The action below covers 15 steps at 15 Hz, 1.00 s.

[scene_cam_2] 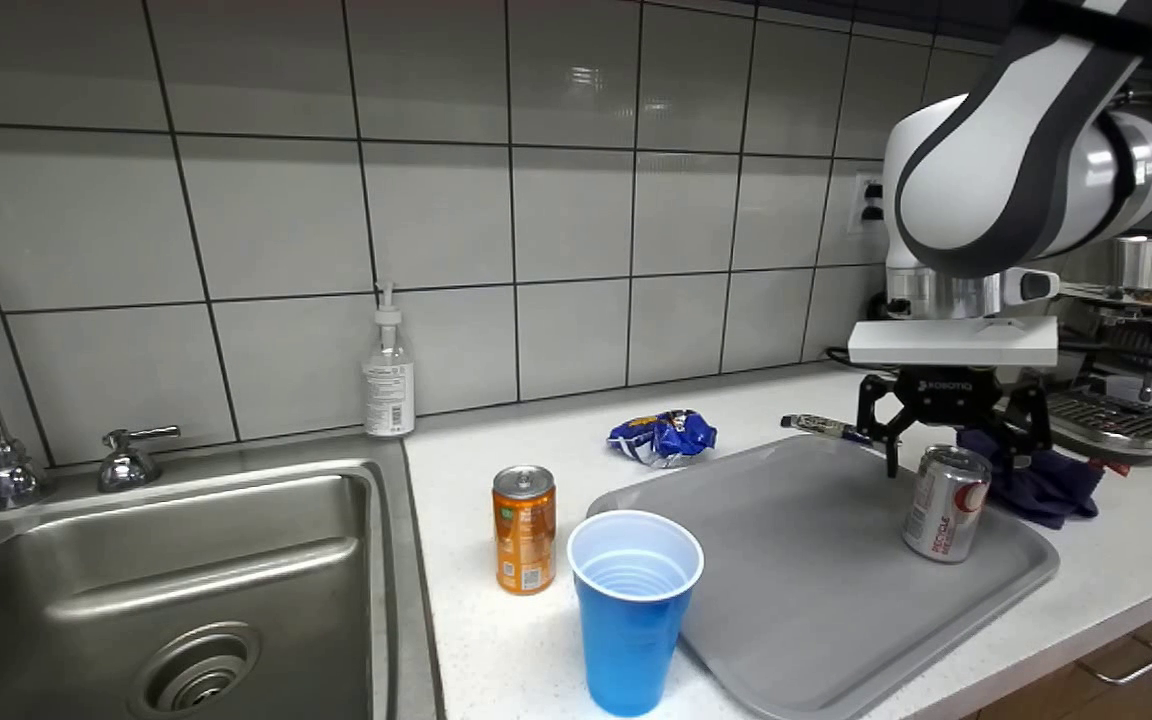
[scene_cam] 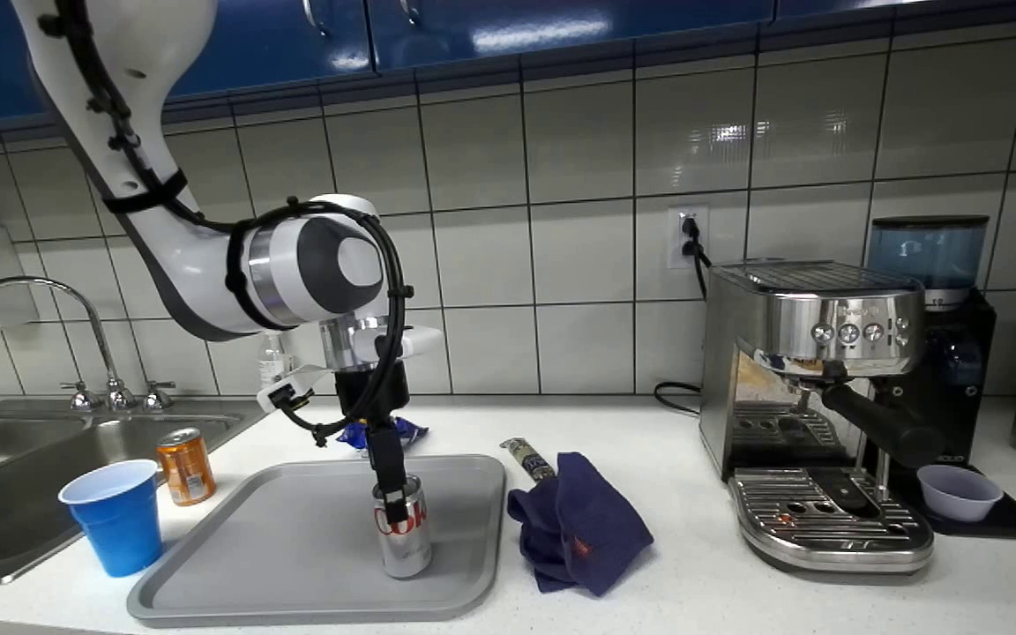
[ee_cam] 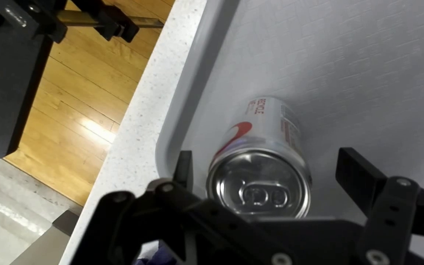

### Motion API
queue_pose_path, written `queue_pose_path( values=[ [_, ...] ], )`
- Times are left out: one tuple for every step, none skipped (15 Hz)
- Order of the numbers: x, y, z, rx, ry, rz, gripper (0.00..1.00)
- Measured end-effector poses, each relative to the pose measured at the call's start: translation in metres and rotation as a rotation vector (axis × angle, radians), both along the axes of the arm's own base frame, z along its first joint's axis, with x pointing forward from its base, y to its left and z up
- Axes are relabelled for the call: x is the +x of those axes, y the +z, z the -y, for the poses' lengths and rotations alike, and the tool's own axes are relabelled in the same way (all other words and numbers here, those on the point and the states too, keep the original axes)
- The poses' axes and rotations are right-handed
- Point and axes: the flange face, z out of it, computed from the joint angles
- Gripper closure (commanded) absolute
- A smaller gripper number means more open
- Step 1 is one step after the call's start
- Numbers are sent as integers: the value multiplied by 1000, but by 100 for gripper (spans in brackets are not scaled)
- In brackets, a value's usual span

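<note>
Running along a tiled wall (scene_cam: 578, 256) is a white surface (scene_cam: 676, 459), and over it hangs a white arm (scene_cam: 190, 282). A steel sink (scene_cam_2: 226, 530) is set into the surface, with a shiny coffee machine (scene_cam: 825, 304) standing well apart from it. Between those two lies a flat grey tray (scene_cam_2: 796, 580). Low above the tray is the black hand (ee_cam: 265, 167), pointing downward, its two fingers spread wide apart. A dark blue cloth (scene_cam: 578, 529) lies bunched just beside the tray, on the side toward the coffee machine. A blue cup (scene_cam_2: 636, 640) with a white inside stands by the tray's sink end; whether they touch I cannot tell. A clear pump bottle (scene_cam_2: 389, 395) stands close to the wall at the sink's corner. The silver can (scene_cam_2: 941, 515) stands upright on the tray, toward the cloth end, its top between the fingers, with a gap showing on either side in the wrist view. An orange can (scene_cam_2: 524, 535) stands on the surface between sink and tray, near the cup. A crumpled blue wrapper (scene_cam_2: 664, 437) lies between the tray and the wall. A thin patterned packet (scene_cam: 528, 459) lies beside the tray, near the cloth.
</note>
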Motion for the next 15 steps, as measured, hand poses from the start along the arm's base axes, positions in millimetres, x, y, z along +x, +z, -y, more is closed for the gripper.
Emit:
queue_pose_path(
  values=[
    [0, 0, 0, 0, -1, 0, 0],
    [0, 0, 1, 0, -2, -1, 0],
    [0, -1, 1, -1, -3, -1, 25],
    [0, -1, 2, -1, -4, -1, 26],
    [0, -1, 2, -1, -4, -2, 32],
    [0, -1, 2, -1, -5, -2, 42],
    [0, -1, 3, -1, -5, -2, 49],
    [0, -1, 3, -1, -5, -2, 58],
    [0, 0, 3, -1, -5, 1, 58],
    [1, 0, 2, -1, -4, 3, 59],
    [2, 1, 2, -1, -3, 5, 59],
    [2, 1, 2, -2, -3, 6, 59],
    [2, 1, 2, -2, -2, 7, 59],
    [3, 1, 2, -2, -2, 8, 59],
    [3, 1, 2, -2, -2, 9, 59]
  ],
)
